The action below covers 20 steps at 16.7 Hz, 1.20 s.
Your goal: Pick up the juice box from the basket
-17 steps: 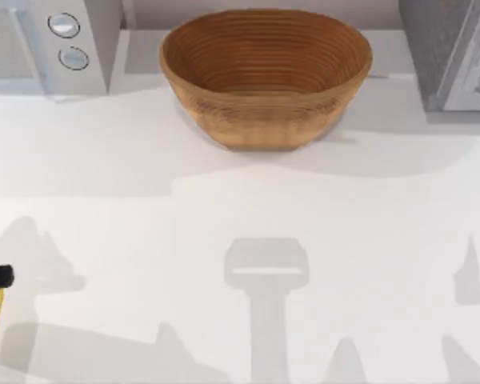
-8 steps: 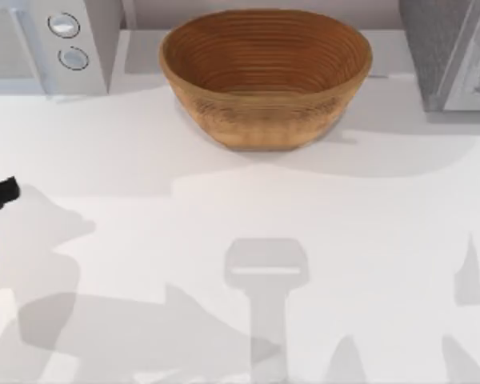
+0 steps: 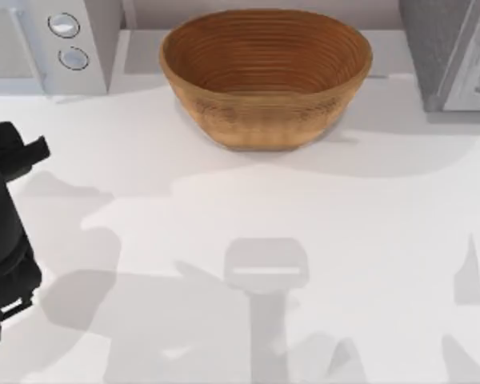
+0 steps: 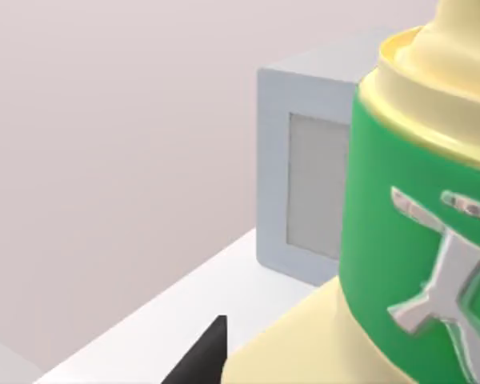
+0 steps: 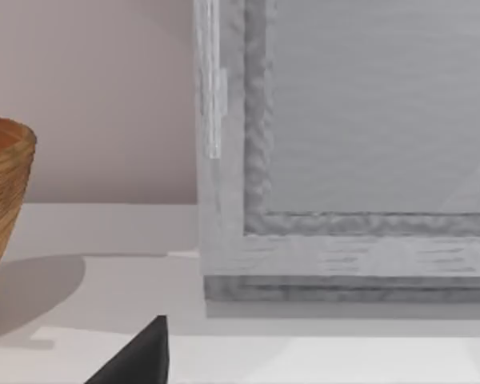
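The left gripper sits at the bench's left edge, well left of the basket, and I cannot tell how far its fingers stand apart. In its wrist view the juice box looms right against the camera, cream-yellow with a green band, a grey appliance behind it. The basket stands at the back of the bench, between the two grey appliances.
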Each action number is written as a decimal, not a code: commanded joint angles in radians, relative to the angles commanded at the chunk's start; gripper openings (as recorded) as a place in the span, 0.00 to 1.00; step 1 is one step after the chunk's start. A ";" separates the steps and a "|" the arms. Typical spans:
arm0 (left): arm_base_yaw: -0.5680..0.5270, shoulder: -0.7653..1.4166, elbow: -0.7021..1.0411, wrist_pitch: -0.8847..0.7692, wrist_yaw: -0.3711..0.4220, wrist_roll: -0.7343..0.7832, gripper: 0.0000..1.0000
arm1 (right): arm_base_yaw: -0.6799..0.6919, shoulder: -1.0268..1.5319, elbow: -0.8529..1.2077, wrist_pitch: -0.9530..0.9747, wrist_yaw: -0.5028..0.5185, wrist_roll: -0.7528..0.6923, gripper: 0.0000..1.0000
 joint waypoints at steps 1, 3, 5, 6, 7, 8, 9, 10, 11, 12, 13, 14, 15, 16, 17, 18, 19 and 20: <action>-0.008 0.019 0.006 0.013 -0.018 -0.001 0.00 | 0.000 0.000 0.000 0.000 0.000 0.000 1.00; -0.012 0.029 0.010 0.020 -0.028 -0.001 0.00 | 0.000 0.000 0.000 0.000 0.000 0.000 1.00; -0.012 0.029 0.010 0.020 -0.028 -0.001 0.00 | 0.000 0.000 0.000 0.000 0.000 0.000 1.00; -0.008 0.027 0.005 0.017 -0.026 0.000 0.00 | 0.000 0.000 0.000 0.000 0.000 0.000 1.00; -0.007 0.029 0.004 0.019 -0.026 0.001 0.00 | 0.000 0.000 0.000 0.000 0.000 0.000 1.00; -0.003 0.041 0.003 0.031 -0.024 0.003 0.00 | 0.000 0.000 0.000 0.000 0.000 0.000 1.00; 0.005 0.063 0.002 0.053 -0.017 0.004 0.00 | 0.000 0.000 0.000 0.000 0.000 0.000 1.00; 0.015 0.091 0.000 0.084 -0.007 0.006 0.00 | 0.000 0.000 0.000 0.000 0.000 0.000 1.00; 0.026 0.120 -0.003 0.117 0.004 0.007 0.00 | 0.000 0.000 0.000 0.000 0.000 0.000 1.00; 0.035 0.142 -0.005 0.145 0.015 0.009 0.00 | 0.000 0.000 0.000 0.000 0.000 0.000 1.00; 0.045 0.162 -0.008 0.168 0.024 0.011 0.00 | 0.000 0.000 0.000 0.000 0.000 0.000 1.00; 0.054 0.185 -0.010 0.194 0.035 0.012 0.00 | 0.000 0.000 0.000 0.000 0.000 0.000 1.00; 0.064 0.205 -0.011 0.222 0.045 0.012 0.00 | 0.000 0.000 0.000 0.000 0.000 0.000 1.00; 0.074 0.226 -0.011 0.249 0.055 0.012 0.00 | 0.000 0.000 0.000 0.000 0.000 0.000 1.00; 0.083 0.247 -0.013 0.276 0.065 0.013 0.00 | 0.000 0.000 0.000 0.000 0.000 0.000 1.00; 0.093 0.270 -0.015 0.301 0.076 0.014 0.00 | 0.000 0.000 0.000 0.000 0.000 0.000 1.00; 0.103 0.290 -0.018 0.325 0.085 0.016 0.00 | 0.000 0.000 0.000 0.000 0.000 0.000 1.00; 0.112 0.313 -0.020 0.354 0.094 0.018 0.00 | 0.000 0.000 0.000 0.000 0.000 0.000 1.00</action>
